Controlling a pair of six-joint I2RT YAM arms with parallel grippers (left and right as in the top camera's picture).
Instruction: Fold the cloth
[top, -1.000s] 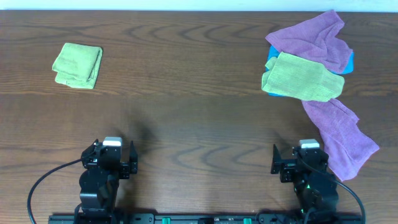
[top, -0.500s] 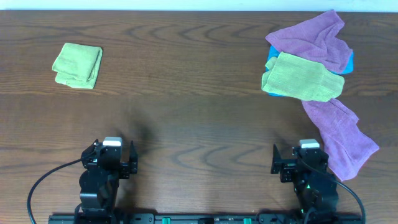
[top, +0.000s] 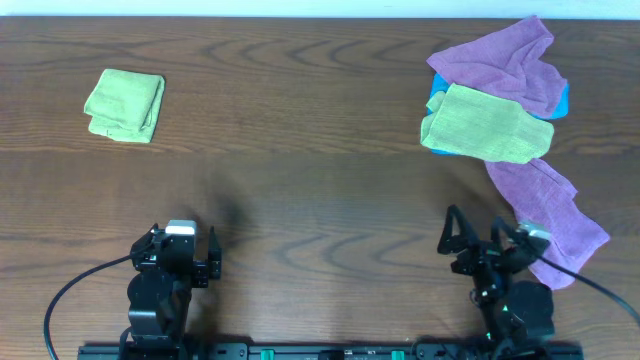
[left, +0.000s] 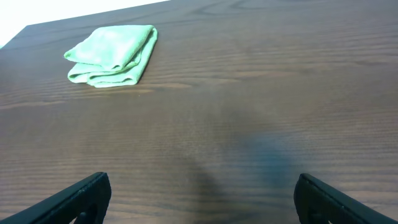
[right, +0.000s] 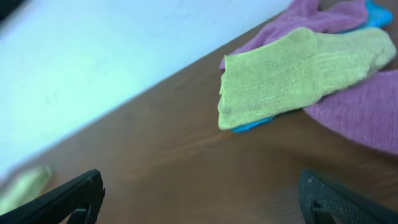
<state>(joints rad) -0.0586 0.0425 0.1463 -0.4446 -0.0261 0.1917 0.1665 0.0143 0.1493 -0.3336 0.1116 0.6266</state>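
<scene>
The cloth (top: 550, 212) lies stretched and uneven near the worktop's (top: 320, 190) right edge towards the near-right corner. Its far end meets a flat yellow-green cloth (top: 485, 125), which lies over a blue item (top: 437, 97) and a rumpled purple cloth (top: 500, 58) at the far-right corner. The right hand (top: 478, 240) sits at the near edge just beside the cloth, fingers spread wide and holding nothing. The left hand (top: 184, 242) sits at the near edge further left, equally wide and empty, with a folded yellow-green cloth (top: 125, 105) towards the far-left corner.
</scene>
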